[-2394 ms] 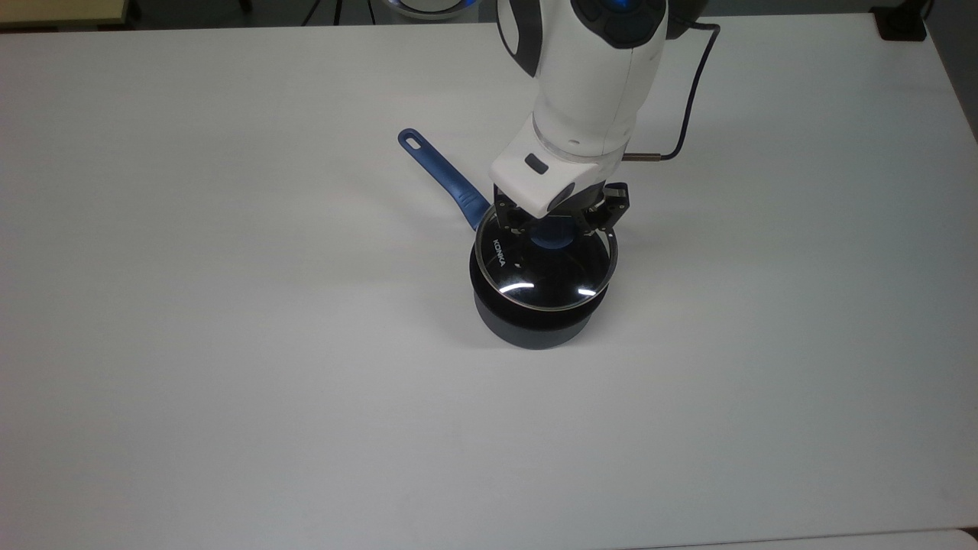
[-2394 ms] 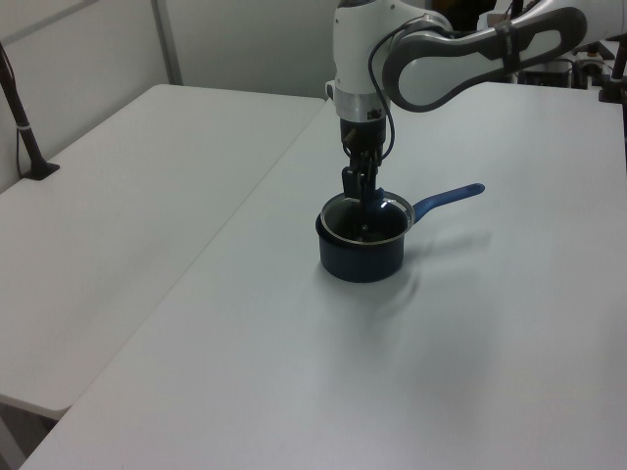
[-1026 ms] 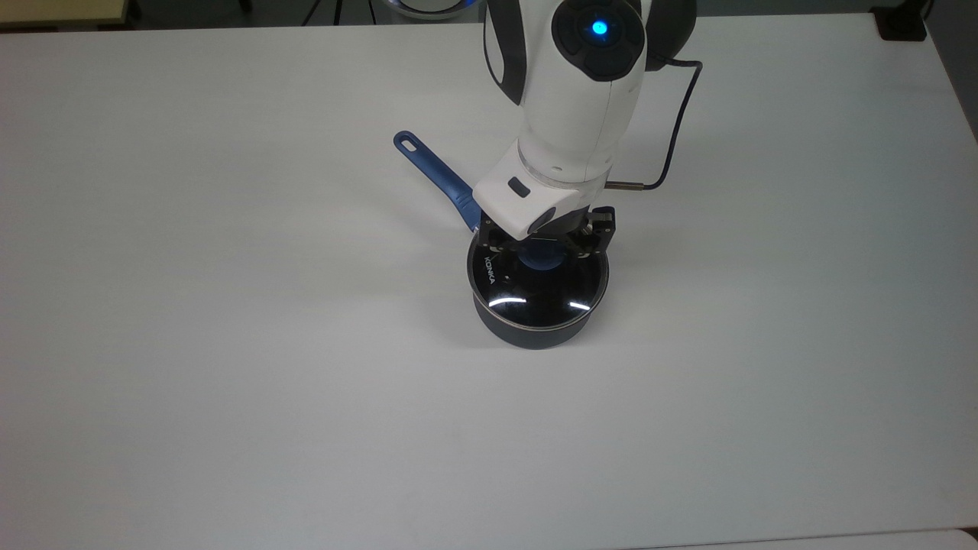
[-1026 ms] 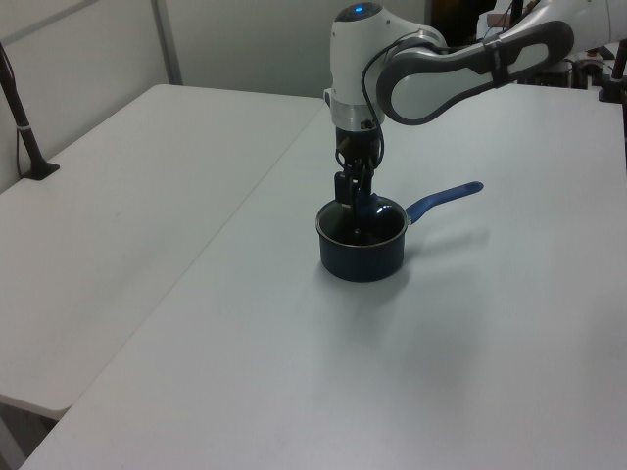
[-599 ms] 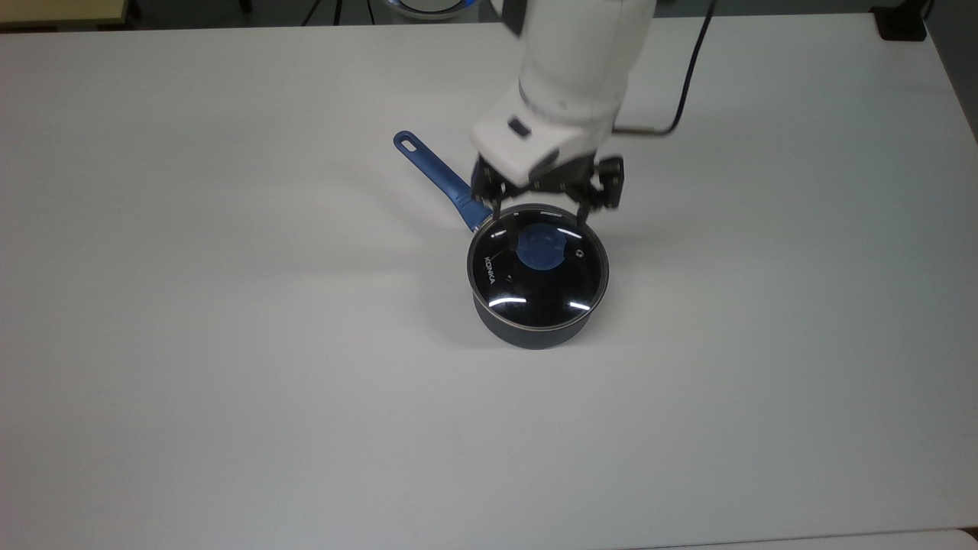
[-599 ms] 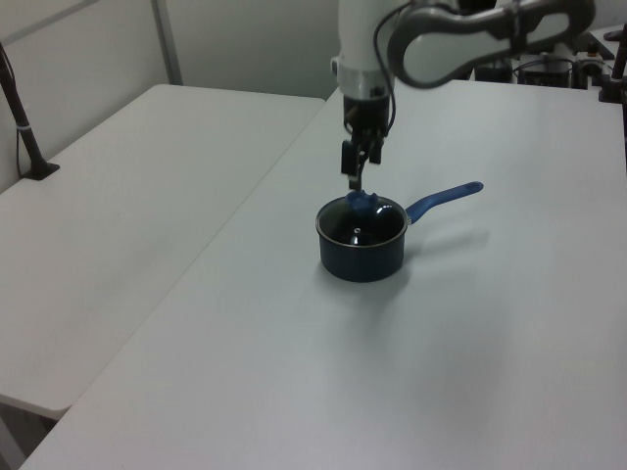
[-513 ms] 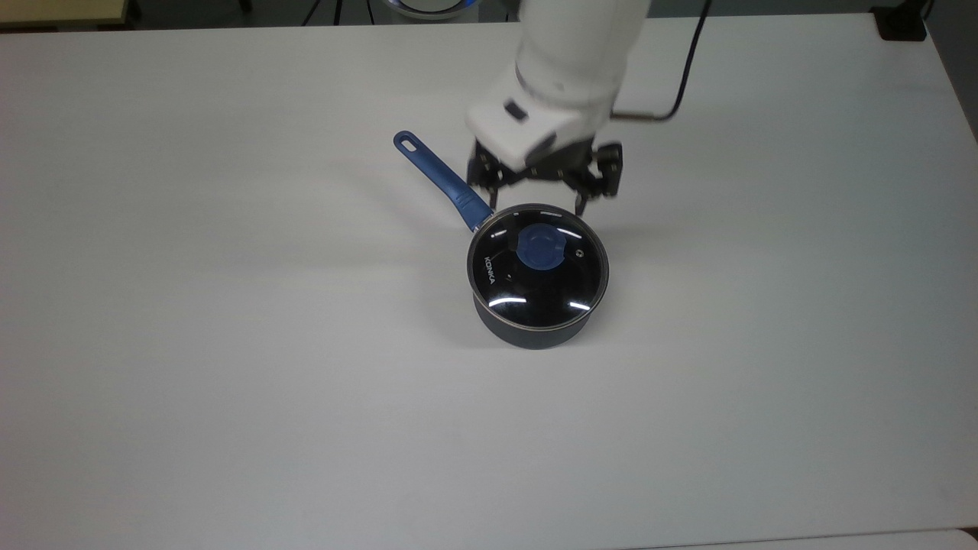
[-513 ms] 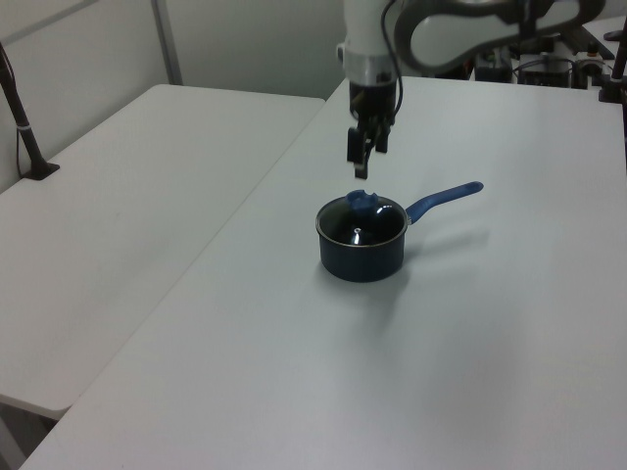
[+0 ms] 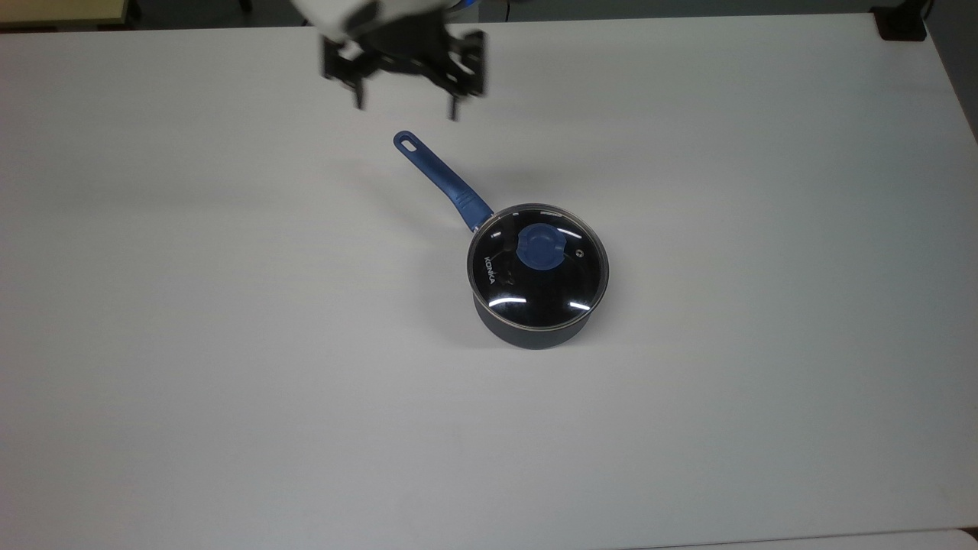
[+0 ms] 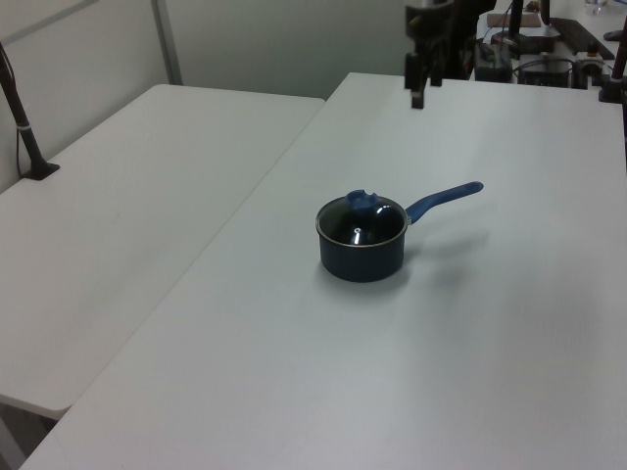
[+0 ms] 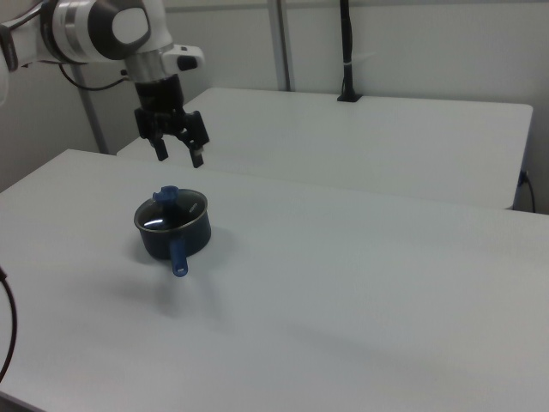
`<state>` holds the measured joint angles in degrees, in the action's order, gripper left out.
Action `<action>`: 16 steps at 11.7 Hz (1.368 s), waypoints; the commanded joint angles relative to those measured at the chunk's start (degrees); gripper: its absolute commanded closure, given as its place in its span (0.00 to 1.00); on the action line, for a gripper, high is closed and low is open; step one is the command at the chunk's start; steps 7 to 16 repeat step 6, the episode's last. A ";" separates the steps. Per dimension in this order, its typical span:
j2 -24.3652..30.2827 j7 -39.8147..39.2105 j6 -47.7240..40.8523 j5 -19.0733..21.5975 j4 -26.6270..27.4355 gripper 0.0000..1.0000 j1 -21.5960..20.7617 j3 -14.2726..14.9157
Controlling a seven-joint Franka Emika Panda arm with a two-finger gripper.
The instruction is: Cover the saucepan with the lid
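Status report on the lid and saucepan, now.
Gripper open, empty, high above the table, clear of the saucepan. Lid seated on saucepan rim. Nothing in the way.

Lid (image 9: 538,267) seated on saucepan (image 9: 532,330), splayed empty claw (image 9: 405,111) well apart above handle end.

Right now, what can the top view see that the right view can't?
The top view alone reads the white KONKA lettering on the glass lid and the oval hole in the handle's end. The right view alone takes in the arm's grey joint and a black post behind. Both catch the lidded saucepan and the open gripper.
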<state>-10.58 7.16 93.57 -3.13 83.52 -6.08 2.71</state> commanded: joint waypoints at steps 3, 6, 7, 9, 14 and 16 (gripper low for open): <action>5.40 -3.39 1.17 0.67 6.66 0.00 5.11 0.10; 5.66 -3.30 1.18 0.93 5.78 0.00 6.87 0.10; 5.66 -3.30 1.18 0.93 5.78 0.00 6.87 0.10; 5.66 -3.30 1.18 0.93 5.78 0.00 6.87 0.10; 5.66 -3.30 1.18 0.93 5.78 0.00 6.87 0.10; 5.66 -3.30 1.18 0.93 5.78 0.00 6.87 0.10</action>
